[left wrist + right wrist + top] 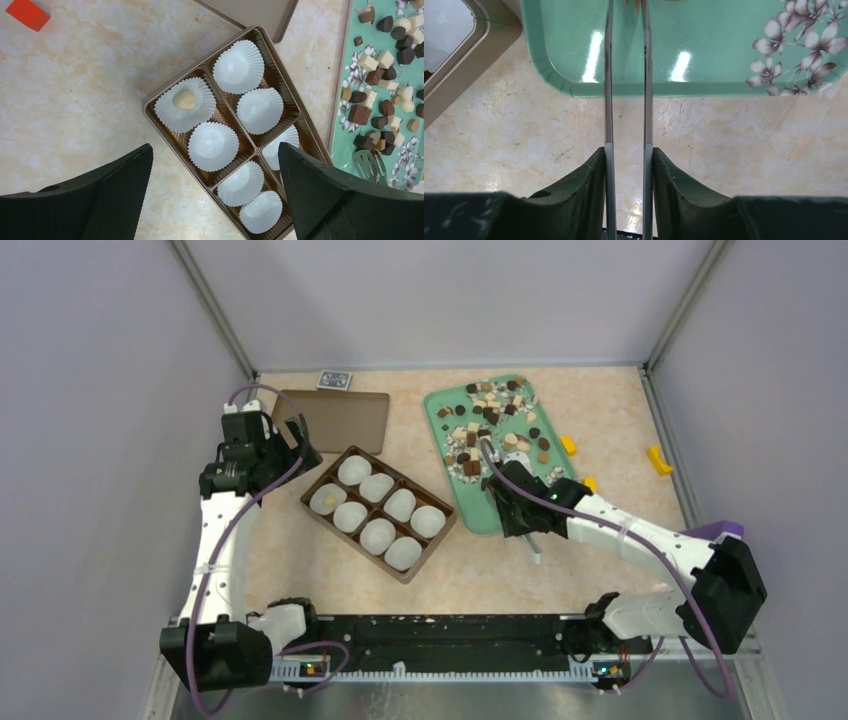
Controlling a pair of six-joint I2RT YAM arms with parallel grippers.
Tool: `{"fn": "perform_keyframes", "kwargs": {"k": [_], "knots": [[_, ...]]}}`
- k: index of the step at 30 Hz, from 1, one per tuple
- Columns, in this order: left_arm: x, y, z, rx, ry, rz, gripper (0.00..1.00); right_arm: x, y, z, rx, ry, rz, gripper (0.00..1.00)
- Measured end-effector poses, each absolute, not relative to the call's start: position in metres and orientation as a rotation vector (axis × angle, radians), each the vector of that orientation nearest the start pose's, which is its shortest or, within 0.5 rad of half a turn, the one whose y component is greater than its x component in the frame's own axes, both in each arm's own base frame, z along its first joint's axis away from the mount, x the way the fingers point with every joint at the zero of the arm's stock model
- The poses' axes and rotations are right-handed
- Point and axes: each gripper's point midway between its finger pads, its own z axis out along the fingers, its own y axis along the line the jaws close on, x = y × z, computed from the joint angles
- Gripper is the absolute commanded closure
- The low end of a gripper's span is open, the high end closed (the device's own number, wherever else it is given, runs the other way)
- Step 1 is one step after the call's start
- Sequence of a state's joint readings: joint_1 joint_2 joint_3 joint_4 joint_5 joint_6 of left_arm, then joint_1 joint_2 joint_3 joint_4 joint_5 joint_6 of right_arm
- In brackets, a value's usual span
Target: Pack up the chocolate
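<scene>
- While the left claw hangs spread wide above the gold box, the right claw pinches a pair of metal tongs by their two arms, tips reaching out over the green floral tray.
- Chocolate lies loose across the far half of that tray, with dark brown, tan and cream pieces touching and crowding one another. One cream piece sits in a white paper cup in the box, and the other cups in view look empty.
- Each piece looks light, rigid and smooth-skinned, so it will probably skate or flip from narrow tong tips, and a hard squeeze could mark it.
- Best hold, by this reading: across the widest middle or two flat sides of a piece at the pile's fringe, apart from its neighbours.
- Whether the tips grip anything now cannot be told, because the wrist view cuts them off.
- Beneath it all, the pale marbled counter is flat, and the glossy tray has a raised rim to clear on the way to the box just beside it.
- Plain pale walls close in on three sides. A brown lid lies behind the box, and small yellow blocks sit to the right of the tray.
</scene>
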State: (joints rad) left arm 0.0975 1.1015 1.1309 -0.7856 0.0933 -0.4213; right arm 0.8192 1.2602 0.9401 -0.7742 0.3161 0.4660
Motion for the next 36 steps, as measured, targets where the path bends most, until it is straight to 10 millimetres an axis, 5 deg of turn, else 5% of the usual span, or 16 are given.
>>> {"fn": "perform_keyframes", "kwargs": {"k": [4, 12, 17, 24, 36], "knots": [[0.299, -0.004, 0.219, -0.554, 2.272, -0.270, 0.01, 0.214, 0.173, 0.108, -0.353, 2.547, 0.042, 1.00], [0.299, -0.004, 0.219, -0.554, 2.272, -0.270, 0.01, 0.212, 0.170, 0.119, -0.350, 2.542, 0.040, 1.00], [0.299, -0.003, 0.219, -0.556, 2.271, -0.265, 0.01, 0.222, 0.181, 0.158, -0.330, 2.470, 0.115, 1.00], [0.296, 0.000, 0.224, -0.559, 2.247, -0.241, 0.01, 0.233, 0.228, 0.204, -0.407, 2.349, 0.290, 1.00], [0.286, 0.006, 0.224, -0.572, 2.259, -0.196, 0.01, 0.245, 0.339, 0.189, -0.641, 2.311, 0.483, 1.00]]}}
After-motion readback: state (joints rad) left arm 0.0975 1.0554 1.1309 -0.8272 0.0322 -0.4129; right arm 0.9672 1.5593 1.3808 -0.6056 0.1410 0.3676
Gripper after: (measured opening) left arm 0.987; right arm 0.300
